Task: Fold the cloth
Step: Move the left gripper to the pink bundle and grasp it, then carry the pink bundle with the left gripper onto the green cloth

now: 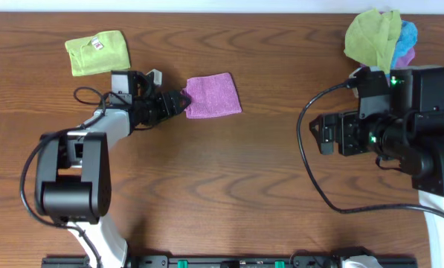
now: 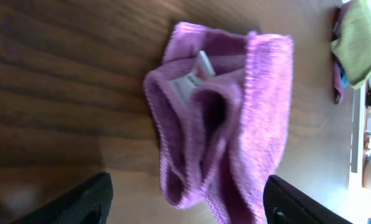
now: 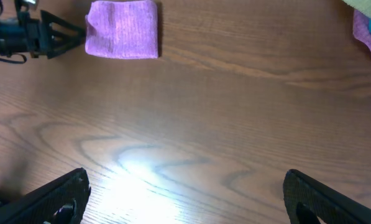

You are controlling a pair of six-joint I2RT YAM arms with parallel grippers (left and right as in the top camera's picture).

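Cloth lies folded on the table, upper middle, near edge right at the left gripper tips, fingers spread wide and clamping nothing; right gripper also wide, empty, well apart to the right.

Surface: brown wood grain.
Cloth: mauve, folded into a rectangle, laid flat left of centre.
Left end effector: positioned at the mauve piece's left edge.
Lime-green cloth: white tag shown, laid upper left.
Pile of cloths: green, blue and purple, heaped top right.
Right end effector: held well apart, at right.
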